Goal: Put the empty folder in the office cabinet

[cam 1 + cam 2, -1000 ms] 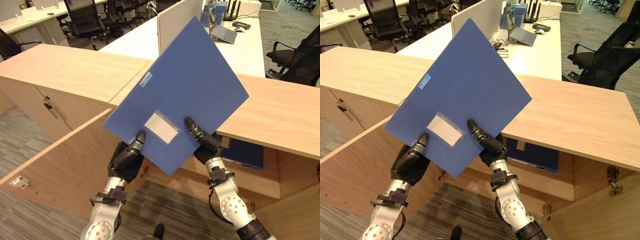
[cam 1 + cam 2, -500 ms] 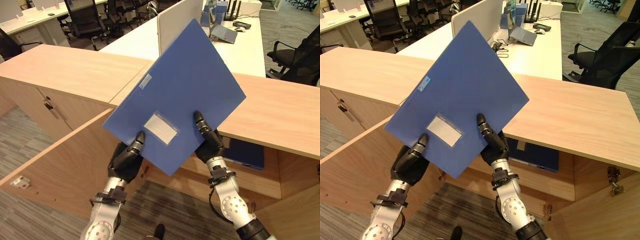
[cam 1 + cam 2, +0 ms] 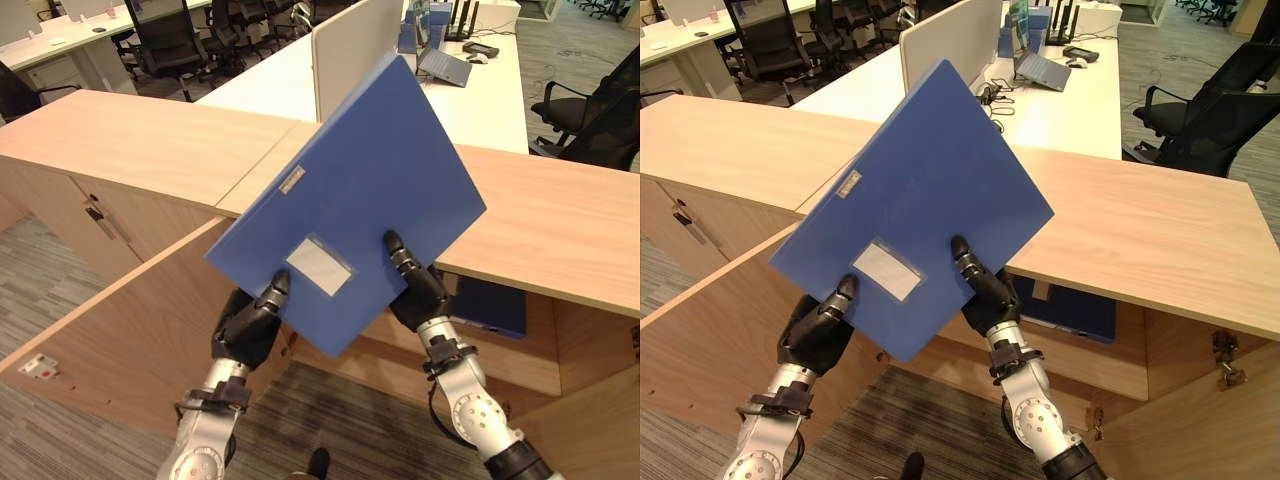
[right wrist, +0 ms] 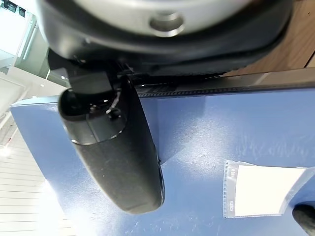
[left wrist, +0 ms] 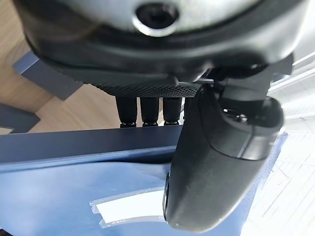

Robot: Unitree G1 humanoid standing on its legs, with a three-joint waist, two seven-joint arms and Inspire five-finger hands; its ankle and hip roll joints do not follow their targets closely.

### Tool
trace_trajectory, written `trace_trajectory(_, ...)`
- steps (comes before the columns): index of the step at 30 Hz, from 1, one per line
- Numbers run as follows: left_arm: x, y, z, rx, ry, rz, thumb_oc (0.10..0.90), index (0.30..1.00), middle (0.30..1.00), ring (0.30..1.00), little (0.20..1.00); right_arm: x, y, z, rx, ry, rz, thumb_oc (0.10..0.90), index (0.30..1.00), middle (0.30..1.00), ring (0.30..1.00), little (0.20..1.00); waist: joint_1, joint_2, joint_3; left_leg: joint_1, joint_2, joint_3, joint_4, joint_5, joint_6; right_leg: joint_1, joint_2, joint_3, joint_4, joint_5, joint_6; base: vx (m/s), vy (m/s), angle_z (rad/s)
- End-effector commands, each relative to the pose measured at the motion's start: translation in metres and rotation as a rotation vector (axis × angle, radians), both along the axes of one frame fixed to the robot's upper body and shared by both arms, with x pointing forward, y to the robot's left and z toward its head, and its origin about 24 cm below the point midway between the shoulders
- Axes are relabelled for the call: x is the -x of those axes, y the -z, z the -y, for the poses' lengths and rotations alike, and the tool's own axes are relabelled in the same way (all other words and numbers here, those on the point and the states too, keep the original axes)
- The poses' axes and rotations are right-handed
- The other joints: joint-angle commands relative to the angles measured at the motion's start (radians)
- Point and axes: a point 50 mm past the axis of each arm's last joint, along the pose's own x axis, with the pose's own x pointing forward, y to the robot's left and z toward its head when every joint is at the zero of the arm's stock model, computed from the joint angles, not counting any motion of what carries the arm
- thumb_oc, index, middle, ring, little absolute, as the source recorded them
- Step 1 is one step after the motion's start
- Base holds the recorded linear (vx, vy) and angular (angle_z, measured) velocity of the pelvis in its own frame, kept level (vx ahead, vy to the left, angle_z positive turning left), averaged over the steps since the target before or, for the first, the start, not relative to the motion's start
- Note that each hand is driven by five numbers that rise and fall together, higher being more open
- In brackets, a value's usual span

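Note:
A flat blue folder [image 3: 360, 190] with a clear label pocket [image 3: 318, 269] is held up tilted, one corner pointing down, in front of the open wooden cabinet [image 3: 560, 350]. My left hand [image 3: 248, 325] pinches its lower left edge, thumb on the front face, fingers behind. On the lower right edge my right hand [image 3: 415, 290] grips the same way, thumb on top. Both wrist views show a thumb pressed on the blue cover [image 5: 74, 187] [image 4: 206, 162]. Inside the cabinet another blue folder [image 3: 492, 307] lies on the shelf.
The cabinet's left door [image 3: 120, 340] stands open towards me, and the right door [image 3: 1200, 420] is open too. The wooden cabinet top [image 3: 560, 230] runs across behind the folder. Beyond it are white desks [image 3: 480, 90] with a laptop and black office chairs [image 3: 600, 110].
The folder has tipped up towards me, its face now steeper. Half a second earlier the right thumb slid up the cover. Both hands keep their hold.

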Motion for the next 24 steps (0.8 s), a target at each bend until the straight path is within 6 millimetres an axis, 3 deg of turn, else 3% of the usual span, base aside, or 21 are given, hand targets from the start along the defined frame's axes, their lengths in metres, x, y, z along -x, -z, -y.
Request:
trace_trajectory(1,-0.011,-0.037,-0.011,-0.085,-0.061,0.225,0.800,0.900,0.900,0.900,0.900,0.003,-0.064,-0.010,0.011,-0.088,0.365,0.400,0.300,0.300,0.300,0.300,-0.004,-0.020,-0.062,0.045,0.059,0.023,-0.007,-0.104,-0.026,-0.065,-0.054,0.003,0.052,-0.044,0.026,0.00,0.000,0.00)
trace_trajectory(4,-0.008,-0.033,-0.031,-0.277,-0.130,0.231,0.800,0.900,0.900,0.900,0.900,0.009,-0.079,0.010,0.153,-0.058,0.498,0.400,0.300,0.300,0.300,0.300,0.001,-0.025,-0.058,0.042,0.059,0.022,-0.007,-0.102,-0.029,-0.067,-0.054,-0.001,0.051,-0.042,0.030,0.00,0.000,0.00)
trace_trajectory(8,0.006,0.001,-0.059,-0.520,-0.172,0.084,0.800,0.900,0.900,0.900,0.900,0.020,-0.096,0.031,0.286,-0.020,0.635,0.400,0.300,0.300,0.300,0.300,0.007,-0.024,-0.055,0.040,0.060,0.026,-0.007,-0.099,-0.033,-0.068,-0.053,-0.002,0.048,-0.040,0.034,0.00,0.000,0.00)
trace_trajectory(11,0.027,0.041,-0.078,-0.612,-0.154,-0.120,0.800,0.900,0.900,0.900,0.900,0.028,-0.111,0.041,0.435,-0.007,0.750,0.400,0.300,0.300,0.300,0.300,0.010,-0.022,-0.052,0.035,0.063,0.032,-0.007,-0.097,-0.035,-0.072,-0.054,0.000,0.043,-0.034,0.040,0.00,0.000,0.00)
trace_trajectory(12,0.037,0.060,-0.083,-0.645,-0.130,-0.218,0.800,0.900,0.900,0.900,0.900,0.030,-0.114,0.043,0.489,-0.002,0.781,0.400,0.300,0.300,0.300,0.300,0.010,-0.020,-0.051,0.034,0.064,0.033,-0.007,-0.096,-0.035,-0.075,-0.055,0.001,0.042,-0.032,0.042,-0.01,0.013,-0.04)
trace_trajectory(13,0.061,0.095,-0.093,-0.768,-0.068,-0.416,0.800,0.900,0.900,0.900,0.900,0.030,-0.116,0.046,0.640,0.017,0.823,0.400,0.300,0.300,0.300,0.300,0.009,-0.014,-0.046,0.038,0.067,0.041,-0.007,-0.100,-0.036,-0.073,-0.055,0.006,0.039,-0.031,0.045,-0.01,0.018,-0.06)
trace_trajectory(14,0.061,0.095,-0.093,-0.768,-0.067,-0.415,0.800,0.900,0.900,0.900,0.900,0.030,-0.116,0.046,0.641,0.017,0.823,0.400,0.300,0.300,0.300,0.300,0.007,-0.014,-0.048,0.032,0.065,0.039,-0.007,-0.096,-0.035,-0.078,-0.056,0.004,0.038,-0.027,0.046,0.00,0.015,-0.07)
trace_trajectory(16,0.085,0.129,-0.097,-0.890,0.004,-0.610,0.800,0.900,0.900,0.900,0.900,0.027,-0.109,0.047,0.789,0.037,0.827,0.400,0.300,0.300,0.300,0.300,0.007,-0.008,-0.044,0.038,0.068,0.046,-0.007,-0.101,-0.036,-0.077,-0.055,0.010,0.037,-0.029,0.048,-0.01,0.017,-0.09)
trace_trajectory(18,0.109,0.162,-0.087,-1.004,0.143,-0.788,0.800,0.900,0.900,0.900,0.900,0.025,-0.098,0.043,0.960,0.012,0.836,0.400,0.300,0.300,0.300,0.300,0.002,-0.007,-0.042,0.031,0.068,0.046,-0.007,-0.097,-0.035,-0.083,-0.057,0.008,0.036,-0.028,0.050,-0.01,0.019,-0.08)
trace_trajectory(19,0.108,0.162,-0.087,-1.004,0.143,-0.787,0.800,0.900,0.900,0.900,0.900,0.025,-0.098,0.042,0.962,0.013,0.837,0.400,0.300,0.300,0.300,0.300,0.002,-0.006,-0.042,0.031,0.069,0.046,-0.007,-0.097,-0.035,-0.083,-0.057,0.008,0.037,-0.028,0.049,0.00,0.004,-0.05)
trace_trajectory(24,0.136,0.193,-0.061,-1.069,0.365,-0.936,0.800,0.900,0.900,0.900,0.900,0.015,-0.053,0.033,1.094,-0.083,0.696,0.400,0.300,0.300,0.300,0.300,0.006,-0.009,-0.027,0.024,0.067,0.044,-0.007,-0.096,-0.036,-0.086,-0.057,0.002,0.038,-0.034,0.049,-0.01,0.003,0.04)
